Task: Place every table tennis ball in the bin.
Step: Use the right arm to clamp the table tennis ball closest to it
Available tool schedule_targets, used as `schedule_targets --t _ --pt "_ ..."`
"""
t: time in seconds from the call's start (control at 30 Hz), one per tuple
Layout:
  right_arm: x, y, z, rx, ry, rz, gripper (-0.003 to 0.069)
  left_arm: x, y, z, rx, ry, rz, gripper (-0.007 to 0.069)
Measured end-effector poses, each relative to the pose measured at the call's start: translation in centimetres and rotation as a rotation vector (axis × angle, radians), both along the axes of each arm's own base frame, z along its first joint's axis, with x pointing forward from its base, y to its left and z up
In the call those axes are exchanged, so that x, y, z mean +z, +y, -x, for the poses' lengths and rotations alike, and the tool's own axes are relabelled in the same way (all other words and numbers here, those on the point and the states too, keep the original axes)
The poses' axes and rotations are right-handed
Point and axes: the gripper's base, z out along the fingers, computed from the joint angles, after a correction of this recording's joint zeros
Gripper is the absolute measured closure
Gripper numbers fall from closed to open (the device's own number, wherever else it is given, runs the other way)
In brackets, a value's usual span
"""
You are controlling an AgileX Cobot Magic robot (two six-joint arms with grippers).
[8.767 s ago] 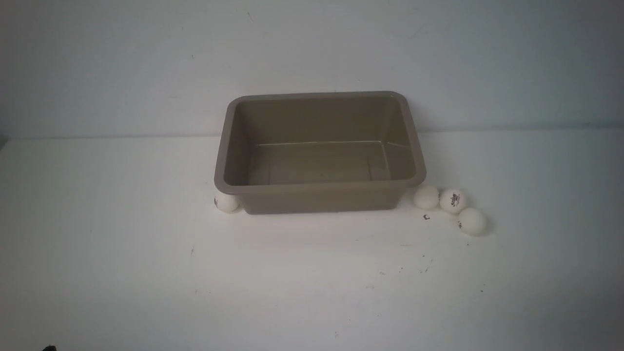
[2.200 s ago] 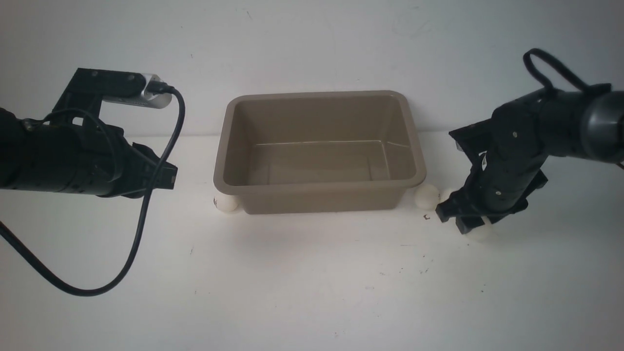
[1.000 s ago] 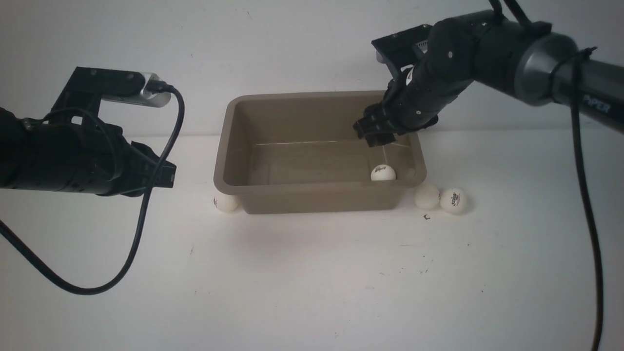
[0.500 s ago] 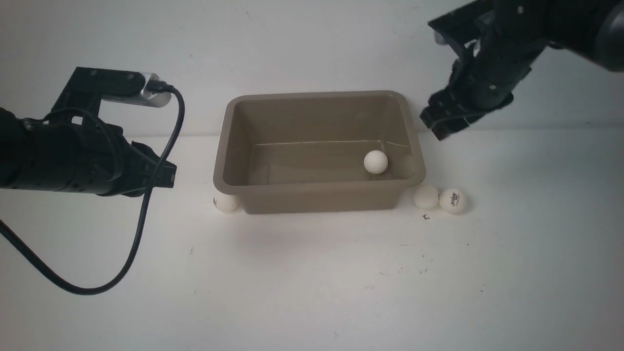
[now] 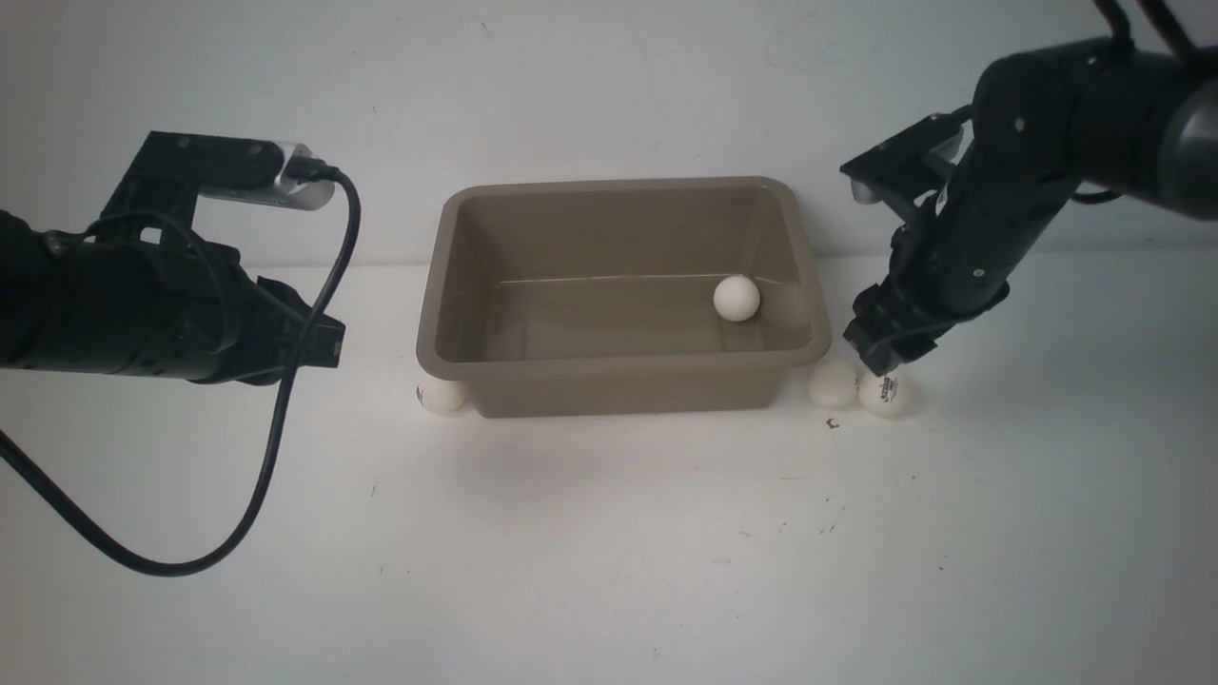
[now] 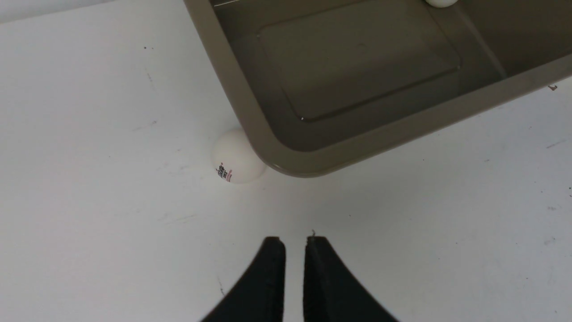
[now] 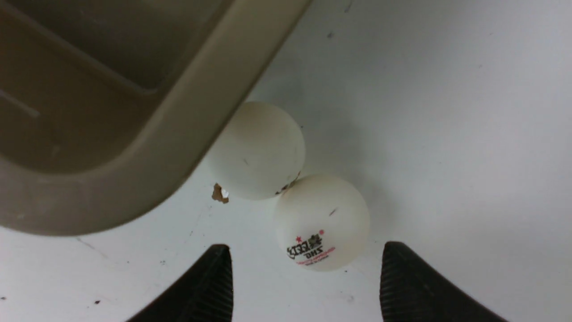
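Observation:
The taupe bin (image 5: 618, 381) stands at the table's back middle with one white table tennis ball (image 5: 736, 298) inside, near its right wall. Outside its right front corner two more balls touch each other: a plain one (image 5: 833, 383) and a logo one (image 5: 885, 394). My right gripper (image 5: 880, 357) hangs open just above the logo ball (image 7: 321, 221), its fingers either side of it and apart from it. A further ball (image 5: 441, 397) lies tucked under the bin's left front corner (image 6: 268, 152). My left gripper (image 6: 295, 241) is shut and empty, held above the table left of the bin.
A black cable (image 5: 276, 447) loops down from the left arm to the table. A small brown chip (image 7: 219, 193) lies by the plain ball. A white wall rises just behind the bin.
My right gripper has swung from above the bin's right side down to the two balls outside it. The ball in the bin has rolled toward the back. The left arm has moved up and in beside the bin, and its gripper has shut.

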Motion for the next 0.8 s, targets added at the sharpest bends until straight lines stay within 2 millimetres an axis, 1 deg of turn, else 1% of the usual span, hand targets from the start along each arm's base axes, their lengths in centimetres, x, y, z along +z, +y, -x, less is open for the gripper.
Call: schedule_targets --t 0.23,0.57,0.8 --pt "-2.3 0.0 -0.4 0.002 0.043 0.019 0.0249 0.0 0.0 0.0 -0.001 0.001 0.000 0.0573" --pt "-3.5 0.0 -0.9 0.017 0.030 0.042 0.0249 0.0 0.0 0.0 -0.001 0.001 0.000 0.0573" --pt "-5.0 0.0 -1.3 0.027 0.041 0.063 0.0249 0.0 0.0 0.0 -0.001 0.001 0.001 0.0573"
